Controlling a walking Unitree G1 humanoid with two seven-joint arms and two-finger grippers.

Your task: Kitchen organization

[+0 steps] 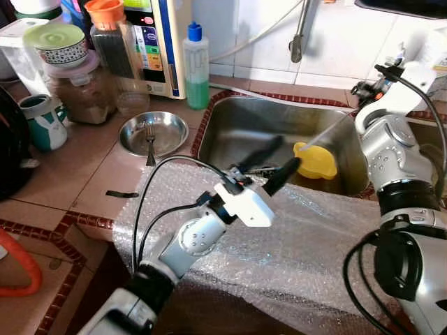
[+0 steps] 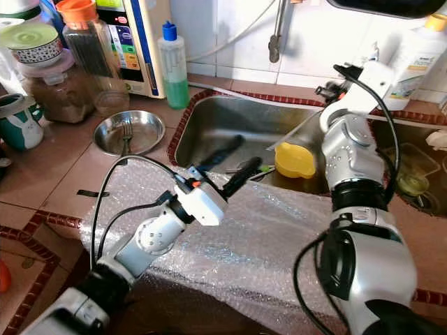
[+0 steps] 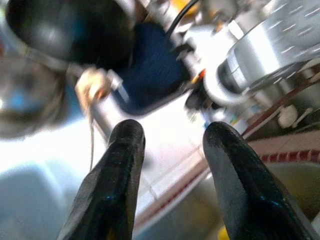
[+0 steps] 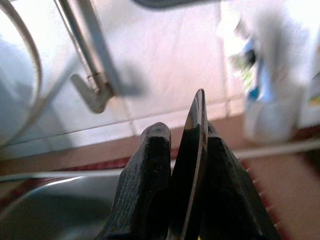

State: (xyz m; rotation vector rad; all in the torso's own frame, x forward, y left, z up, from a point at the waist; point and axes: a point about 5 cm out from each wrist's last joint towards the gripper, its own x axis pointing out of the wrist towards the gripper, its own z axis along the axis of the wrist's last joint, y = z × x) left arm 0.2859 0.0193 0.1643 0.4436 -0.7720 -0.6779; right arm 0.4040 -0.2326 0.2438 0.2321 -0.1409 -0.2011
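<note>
One knife (image 4: 196, 165) is clamped edge-up between the right gripper (image 4: 185, 150) fingers, its long axis slanting down over the sink (image 1: 230, 115) toward one yellow cup (image 1: 314, 160). Left gripper (image 1: 269, 164) fingers apart above the sink's front edge. One fork (image 1: 149, 143) lies in one steel bowl (image 1: 171, 125) on the worktop (image 1: 77, 174).

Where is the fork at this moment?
In the left eye view the fork lies in the round steel dish on the counter, left of the sink, in front of the green soap bottle.
</note>
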